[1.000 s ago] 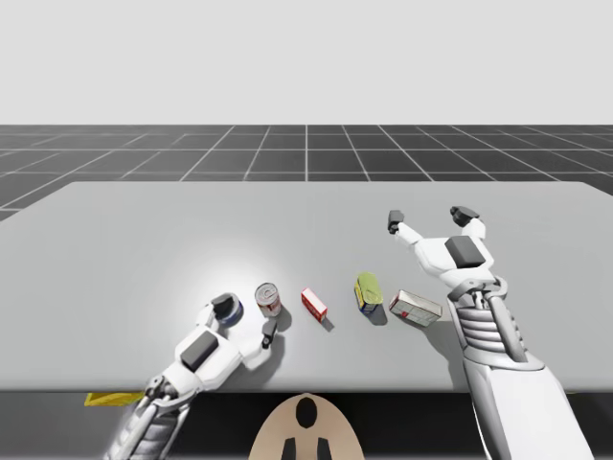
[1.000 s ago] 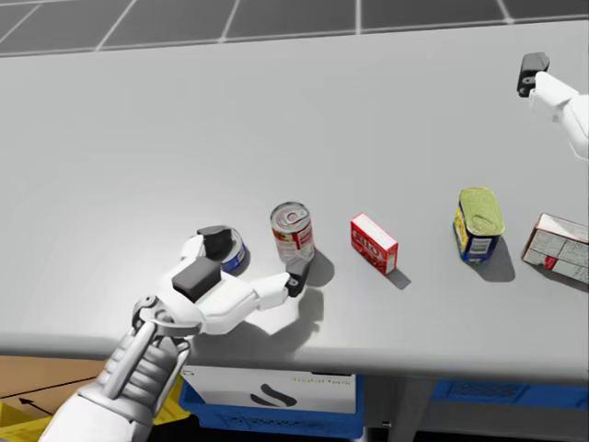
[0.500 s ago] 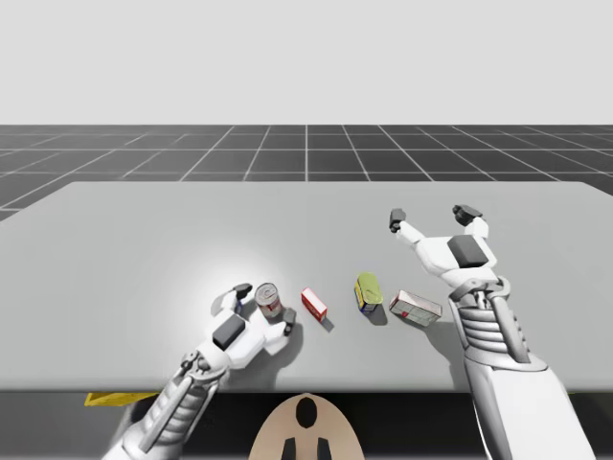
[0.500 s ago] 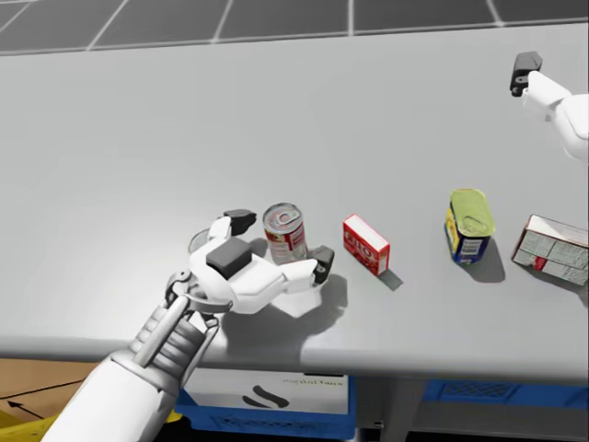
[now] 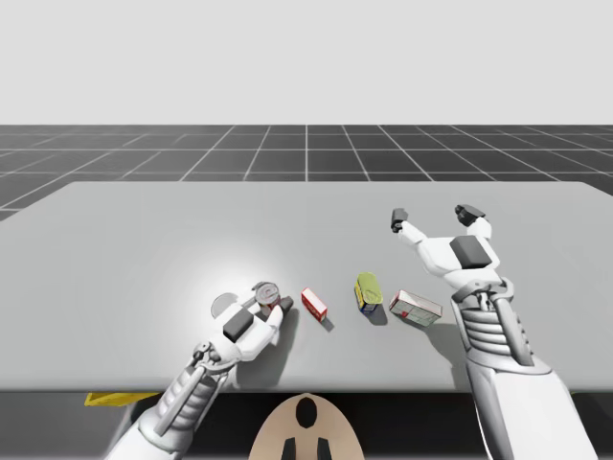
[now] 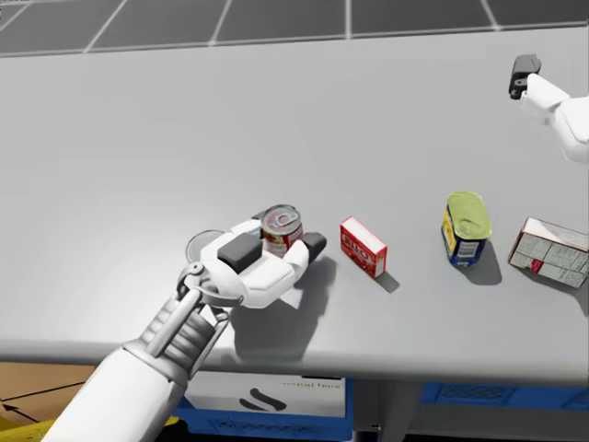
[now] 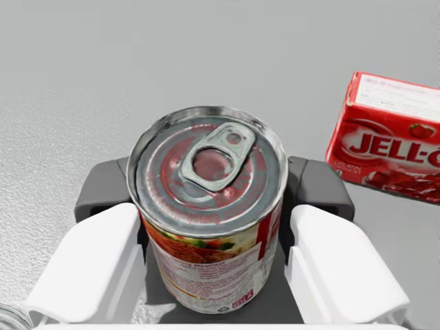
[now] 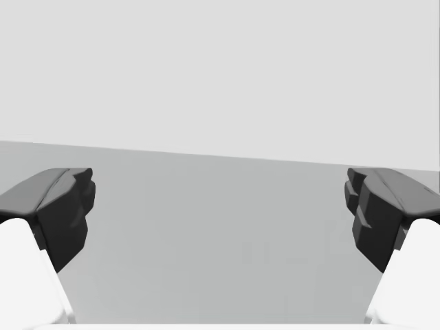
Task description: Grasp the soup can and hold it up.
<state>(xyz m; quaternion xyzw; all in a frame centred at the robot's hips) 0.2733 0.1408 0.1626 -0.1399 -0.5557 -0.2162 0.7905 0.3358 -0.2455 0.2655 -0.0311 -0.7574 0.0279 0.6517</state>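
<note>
Two left claw (image 7: 213,192) pads (image 7: 104,191) clamp cylindrical metal soup can (image 7: 206,227); right claw (image 8: 220,206) apart.

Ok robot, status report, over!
Left gripper shut on soup can. Right gripper open, away. Can upright, not lifted yet. Red box close beside, not touching.

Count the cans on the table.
3. The soup can stands between the fingers of my left gripper, which is shut on it. A low round can lies beside that hand, mostly hidden by it. An oblong green-topped can stands right of the red box.
</note>
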